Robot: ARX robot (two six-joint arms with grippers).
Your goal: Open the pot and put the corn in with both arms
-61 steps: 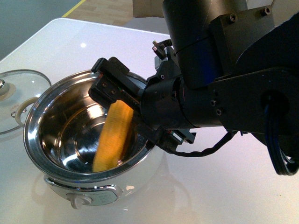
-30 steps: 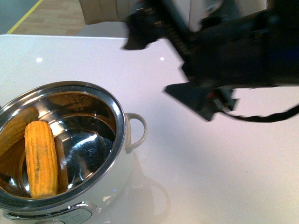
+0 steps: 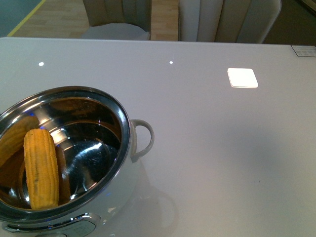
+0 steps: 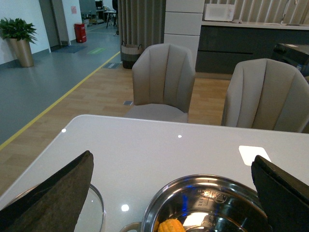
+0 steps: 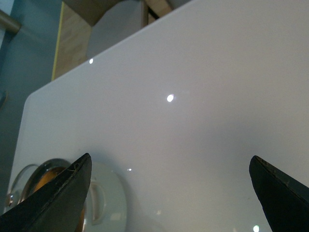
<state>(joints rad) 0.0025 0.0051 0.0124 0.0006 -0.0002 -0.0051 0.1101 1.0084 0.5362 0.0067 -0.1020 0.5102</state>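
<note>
You were at the tail end of the job: the corn [image 3: 41, 168] lay inside the pot [image 3: 126, 129], leaning on the steel bowl's wall, lid off. The left pincer [image 4: 171, 193] stood wide and empty, with the pot's rim and the corn's tip between its fingertips, just beyond them. The right pincer [image 5: 169, 193] was spread wide too, holding nothing, with the pot off to one fingertip's side. To my eye, nothing remained to be done, with both arms already clear. The table [image 3: 222, 148] on the pot's handle side was bare and roomy; its far edge and the chairs [image 4: 164, 79] stood well apart from either pincer.
</note>
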